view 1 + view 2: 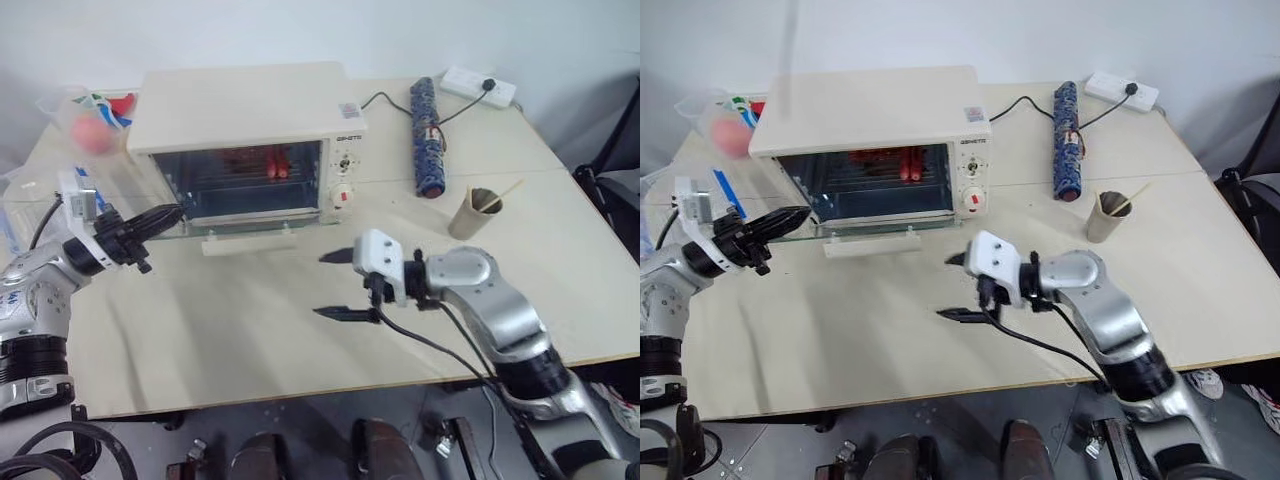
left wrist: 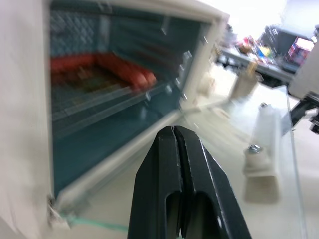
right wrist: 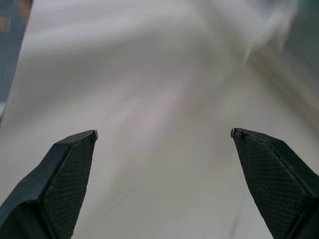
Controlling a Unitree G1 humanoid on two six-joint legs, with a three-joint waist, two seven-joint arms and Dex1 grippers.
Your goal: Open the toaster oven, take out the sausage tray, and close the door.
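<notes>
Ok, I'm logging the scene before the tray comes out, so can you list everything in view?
toaster oven: one, cream-white, back left of table
door: one, clear glass, folded down open
sausage tray: one, silver with red sausages, inside the oven
rolled tube: one, dark blue patterned, right of oven
cardboard cup: one, tan, stick inside
power strip: one, white, back right
table: one, beige
left gripper: black, shut, at the door's left end
right gripper: black, open, over bare table

Sausages (image 1: 277, 162) inside oven (image 1: 245, 110): count unclear, tray under them too dim to make out. Pink thing in clear box (image 1: 88, 132), far left: blurred. Counter (image 3: 149, 99) smeared in right wrist view.
</notes>
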